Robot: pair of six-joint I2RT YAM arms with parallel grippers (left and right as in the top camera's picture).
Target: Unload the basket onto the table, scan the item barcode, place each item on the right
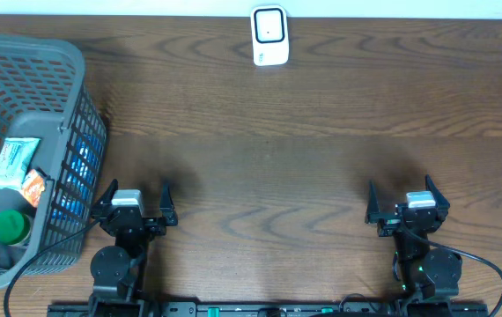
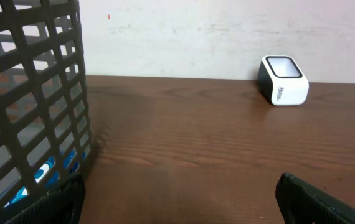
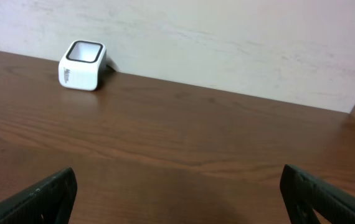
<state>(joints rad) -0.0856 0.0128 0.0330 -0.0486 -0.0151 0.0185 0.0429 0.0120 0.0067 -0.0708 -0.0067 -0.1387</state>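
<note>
We logged one white scanner (image 1: 269, 36) at the worktop (image 1: 304, 167) far edge, long axis far-to-near, window tilted upward. We found the left end effector (image 1: 138, 190) and the right end effector (image 1: 402, 195) spread wide, both empty.

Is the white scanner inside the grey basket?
No, the scanner stands on the table at its far edge, apart from the basket.

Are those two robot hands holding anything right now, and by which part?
Nothing is held. The left hand and the right hand are both open and empty, well short of the barcode scanner.
</note>
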